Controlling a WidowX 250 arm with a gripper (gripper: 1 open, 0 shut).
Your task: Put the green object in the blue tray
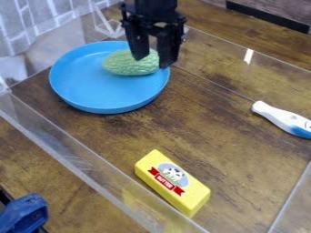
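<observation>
Jaws of gripper [153, 56] clamp green object [129, 63] over blue tray [85, 89]; yellow block's [172, 181] label reads "BUTTER".

yellow rectangular block [172, 182] near my front edge of the wooden counter [225, 118], white-and-blue handheld item [283, 118] far right, blue cloth [22, 217] bottom-left corner

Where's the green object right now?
Upper left of the camera view: the green object lies inside the blue tray, toward its far rim, directly under the gripper.
</observation>
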